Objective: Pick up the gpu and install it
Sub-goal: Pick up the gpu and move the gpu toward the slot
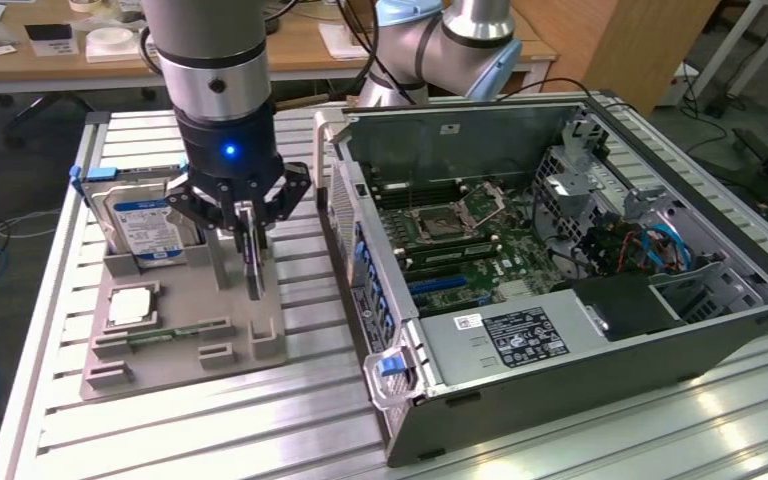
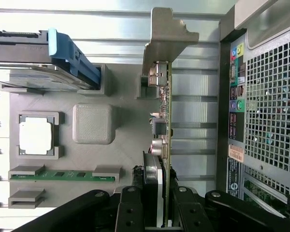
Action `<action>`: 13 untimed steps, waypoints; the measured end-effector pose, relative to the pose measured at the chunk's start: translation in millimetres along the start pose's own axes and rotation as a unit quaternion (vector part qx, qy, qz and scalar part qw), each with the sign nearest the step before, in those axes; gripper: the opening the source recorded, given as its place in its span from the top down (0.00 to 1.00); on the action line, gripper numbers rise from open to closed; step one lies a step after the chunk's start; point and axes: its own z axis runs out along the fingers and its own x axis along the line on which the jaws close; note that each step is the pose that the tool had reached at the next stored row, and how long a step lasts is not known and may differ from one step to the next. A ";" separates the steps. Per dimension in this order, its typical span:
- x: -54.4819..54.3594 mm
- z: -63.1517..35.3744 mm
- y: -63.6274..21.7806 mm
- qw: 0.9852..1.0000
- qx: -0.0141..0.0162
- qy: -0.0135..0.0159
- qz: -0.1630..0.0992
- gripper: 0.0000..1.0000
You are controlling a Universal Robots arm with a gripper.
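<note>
The gpu (image 1: 253, 268) stands on edge, vertical, over the grey holder tray (image 1: 184, 300), between the hard drive and the computer case. My gripper (image 1: 247, 232) comes down on it from above, its fingers shut on the card's top edge. In the wrist view the gpu (image 2: 165, 111) shows edge-on, its silver bracket (image 2: 166, 36) at the far end, and the black fingers (image 2: 130, 212) clamp the near end. I cannot tell whether the card's lower edge touches the tray.
The tray also holds a hard drive (image 1: 144, 222) with a blue-white label, a processor chip (image 1: 131, 305) and a green memory stick (image 1: 157, 335). The open computer case (image 1: 598, 330) lies at the exterior view's right, its motherboard (image 1: 458, 235) exposed. All stand on a slotted aluminium table (image 1: 157, 430).
</note>
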 end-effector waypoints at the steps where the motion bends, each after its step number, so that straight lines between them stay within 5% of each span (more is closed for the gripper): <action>1: 0.0 -0.5 0.0 1.000 0.000 0.000 0.000 0.72; 13: -0.1 -4.1 0.2 1.000 0.000 0.000 0.000 0.72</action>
